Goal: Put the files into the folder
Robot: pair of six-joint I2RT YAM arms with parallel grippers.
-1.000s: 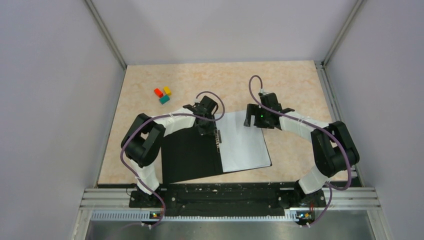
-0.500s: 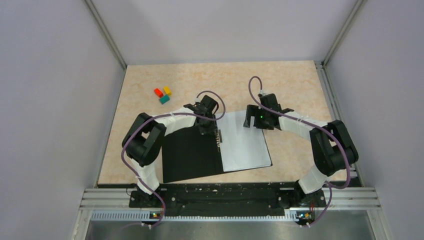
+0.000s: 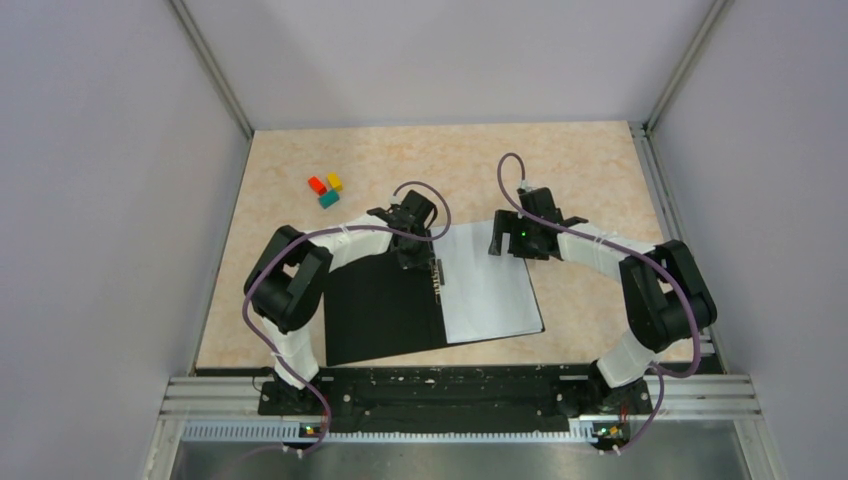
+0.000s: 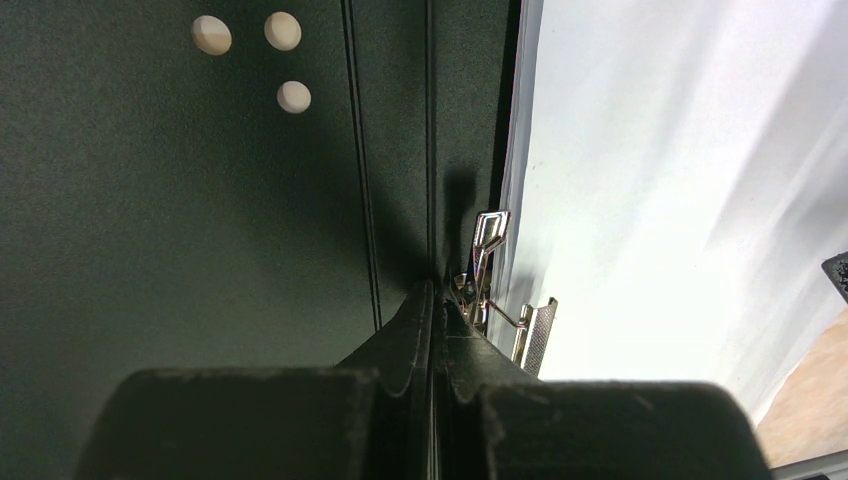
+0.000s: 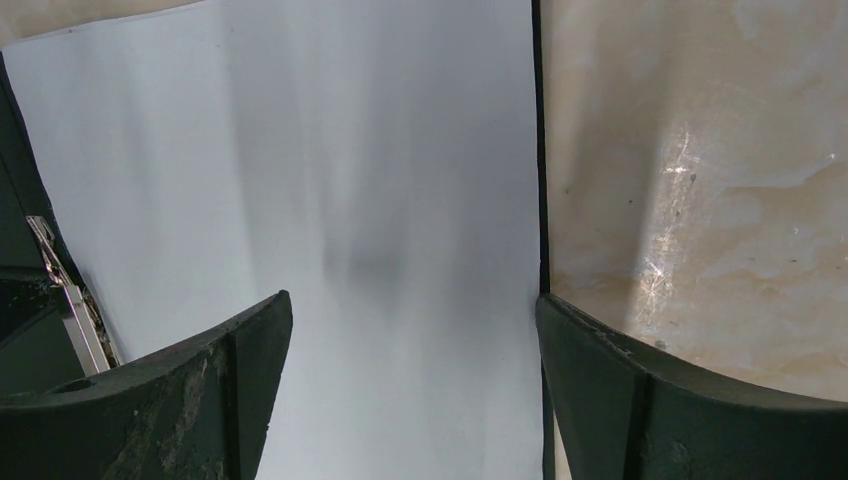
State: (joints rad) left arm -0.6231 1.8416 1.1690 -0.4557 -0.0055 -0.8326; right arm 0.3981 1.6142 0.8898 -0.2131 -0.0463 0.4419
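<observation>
Little has changed in the last second. From above, my right arm's elbow has drawn slightly in toward the middle, while the folder (image 3: 380, 315) and the files (image 3: 490, 290) lie where they lay before.

The folder is open flat near the middle of the near edge of the surface (image 3: 580, 160). Its black inside is on the left and the white files cover its right half. My left fingers (image 4: 433, 330) are pressed together with no gap, their tips down at the spine and just beside the metal clip (image 4: 488, 270). I cannot tell whether they pinch anything. My right fingers (image 3: 512, 247) are spread wide and hold nothing, above the far right corner of the files.

There is bare surface beyond the folder toward the far edge, and more toward the right edge. Three small blocks (image 3: 327, 189), red, yellow and teal, sit near the far left corner, well apart from the folder.

Only my left wrist view shows three pale dots (image 4: 280, 50) on the black inside, and the clip's levers close up. My right wrist view shows the files' right edge running just inside a thin black strip of the folder, with bare surface past it.
</observation>
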